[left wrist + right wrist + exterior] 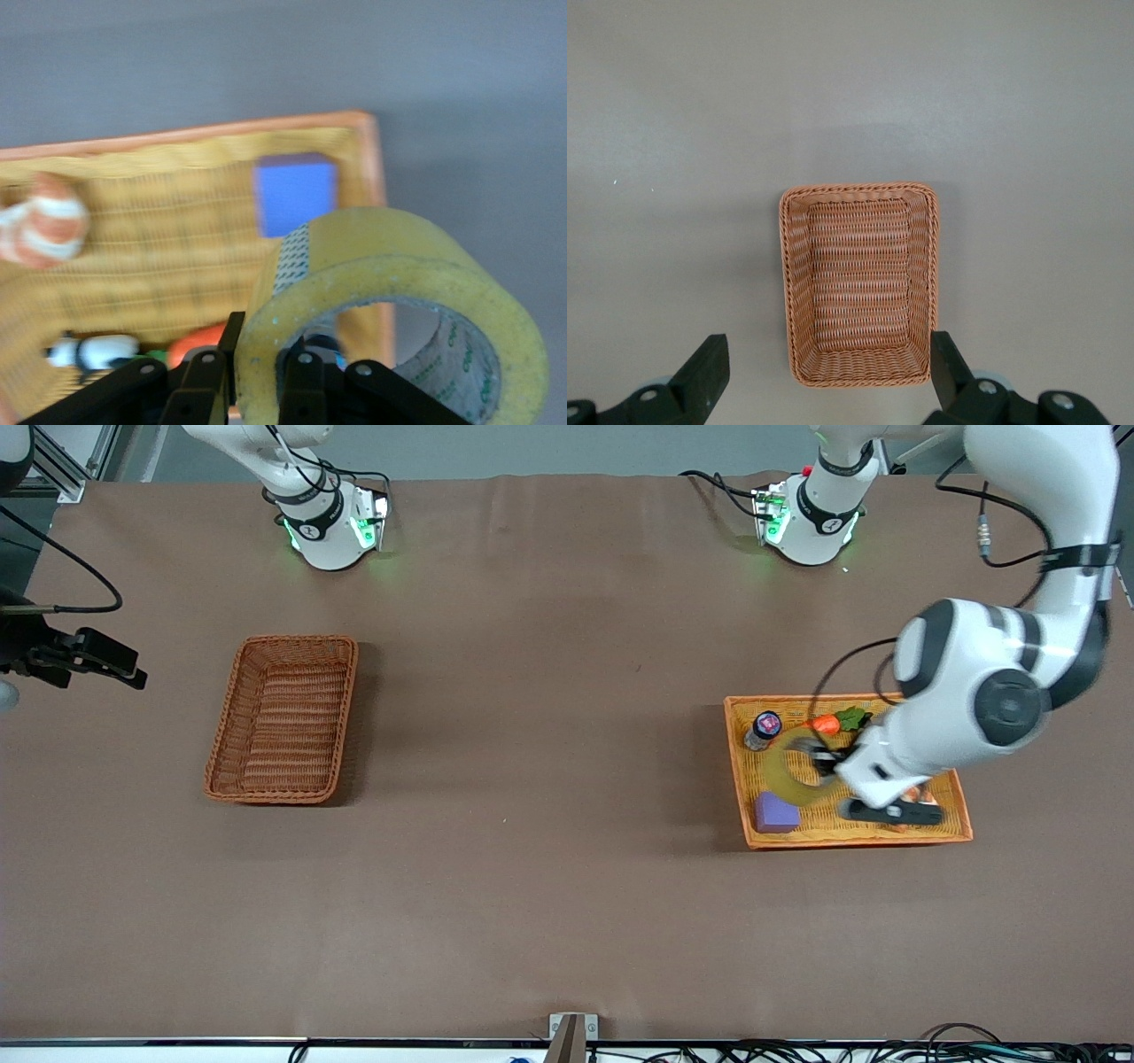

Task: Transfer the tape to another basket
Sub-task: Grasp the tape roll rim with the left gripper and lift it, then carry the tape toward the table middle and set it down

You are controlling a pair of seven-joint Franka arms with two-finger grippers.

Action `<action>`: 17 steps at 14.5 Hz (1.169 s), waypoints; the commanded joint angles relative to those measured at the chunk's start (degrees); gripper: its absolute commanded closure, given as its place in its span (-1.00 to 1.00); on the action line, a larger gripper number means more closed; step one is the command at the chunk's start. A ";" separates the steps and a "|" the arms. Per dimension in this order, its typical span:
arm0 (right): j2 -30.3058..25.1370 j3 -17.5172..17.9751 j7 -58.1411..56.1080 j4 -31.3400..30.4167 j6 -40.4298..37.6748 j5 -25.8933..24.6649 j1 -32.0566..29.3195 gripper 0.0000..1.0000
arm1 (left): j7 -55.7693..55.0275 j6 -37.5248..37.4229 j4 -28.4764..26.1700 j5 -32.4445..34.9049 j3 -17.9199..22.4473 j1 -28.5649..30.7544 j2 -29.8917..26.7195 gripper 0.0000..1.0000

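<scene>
tape: yellowish translucent ring | clamped by left gripper jaws

Setting: robotics lab | shown by: white arm bases bolted at 12 o'clock on brown cloth-covered table | black cables bundled at 6 o'clock

You have two baskets on the surface: one dark basket at 9 o'clock and one orange tray at 3 o'clock. You can count one tape, one purple block, one small bottle, one carrot and one striped orange-and-white item. You have two arms, each with one gripper: left gripper and right gripper.
</scene>
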 commanded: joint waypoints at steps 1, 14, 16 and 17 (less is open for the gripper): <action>-1.49 0.05 -0.49 -1.69 0.58 -0.52 -0.15 -1.00 | -9.20 -1.00 1.80 3.16 -8.37 0.18 3.04 1.00; -1.49 0.05 -0.49 -1.69 0.67 -0.52 -0.15 -1.00 | -53.98 8.39 16.47 21.98 -28.53 -8.69 31.52 0.97; -1.49 0.05 -0.49 -1.69 0.67 -0.52 -0.06 -1.00 | -54.86 9.46 19.19 22.33 -27.75 -12.46 33.54 0.97; -1.49 0.05 -0.49 -1.69 0.75 -0.52 -0.06 -1.00 | -55.38 9.46 20.86 22.34 -26.87 -14.05 34.94 0.94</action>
